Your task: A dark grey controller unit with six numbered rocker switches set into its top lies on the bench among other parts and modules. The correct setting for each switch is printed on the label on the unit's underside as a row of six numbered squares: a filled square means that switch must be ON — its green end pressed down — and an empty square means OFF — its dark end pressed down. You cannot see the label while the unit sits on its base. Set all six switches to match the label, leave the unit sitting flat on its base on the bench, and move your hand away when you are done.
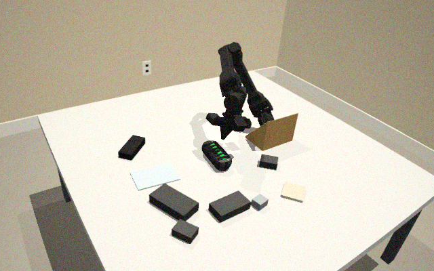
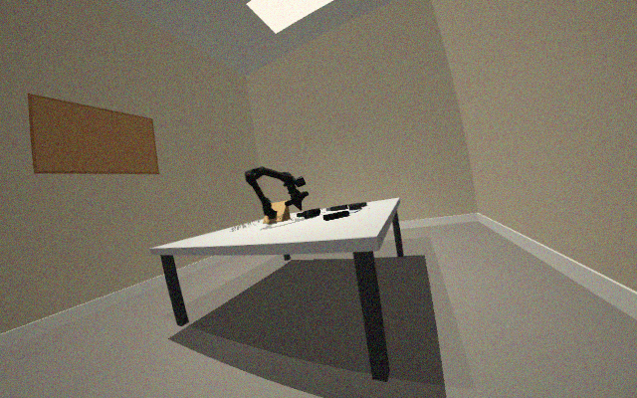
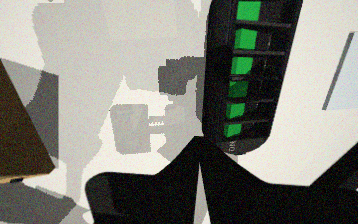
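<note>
The dark controller unit sits upright on the bench, its rocker switches facing up. In the wrist view its row of switches shows green ends along the left side; the fourth green end from the top is darker than the others. An ON mark shows at the unit's near end there. The underside label is hidden. My gripper is shut and empty, above the bench just off the unit's end, apparently not touching it.
A brown wooden wedge stands beside the arm's base. A small dark block lies right of the unit. A pale blue sheet and a black block lie left. Several other blocks lie in front.
</note>
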You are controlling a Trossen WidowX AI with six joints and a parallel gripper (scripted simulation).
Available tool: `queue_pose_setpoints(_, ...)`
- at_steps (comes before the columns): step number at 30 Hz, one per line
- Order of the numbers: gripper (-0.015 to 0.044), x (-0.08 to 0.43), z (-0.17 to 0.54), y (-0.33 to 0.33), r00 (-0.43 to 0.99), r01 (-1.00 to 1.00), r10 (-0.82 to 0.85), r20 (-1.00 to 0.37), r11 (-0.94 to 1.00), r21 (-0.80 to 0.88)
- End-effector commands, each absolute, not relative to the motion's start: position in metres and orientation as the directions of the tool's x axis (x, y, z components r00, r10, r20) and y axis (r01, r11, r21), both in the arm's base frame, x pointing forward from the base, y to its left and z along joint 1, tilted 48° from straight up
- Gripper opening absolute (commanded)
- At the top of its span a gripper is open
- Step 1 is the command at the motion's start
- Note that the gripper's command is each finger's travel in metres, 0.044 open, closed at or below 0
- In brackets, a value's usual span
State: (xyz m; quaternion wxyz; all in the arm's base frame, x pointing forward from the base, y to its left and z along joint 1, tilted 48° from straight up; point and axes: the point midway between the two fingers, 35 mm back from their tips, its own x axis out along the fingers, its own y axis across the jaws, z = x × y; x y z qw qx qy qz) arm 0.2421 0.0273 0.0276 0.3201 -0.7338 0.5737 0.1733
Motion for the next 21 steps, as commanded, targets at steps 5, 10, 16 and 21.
queue_pose_setpoints(5,0.0,0.252,0.027,0.034,0.252,-0.961,-0.733,-0.631,-0.114,-0.252)
queue_pose_setpoints(10,0.0,0.272,0.024,0.045,0.193,-0.975,-0.736,-0.649,-0.067,-0.213)
queue_pose_setpoints(16,0.0,0.295,0.019,0.057,0.12,-0.987,-0.737,-0.666,-0.013,-0.163)
queue_pose_setpoints(21,0.0,0.312,0.013,0.065,0.058,-0.992,-0.735,-0.676,0.032,-0.121)
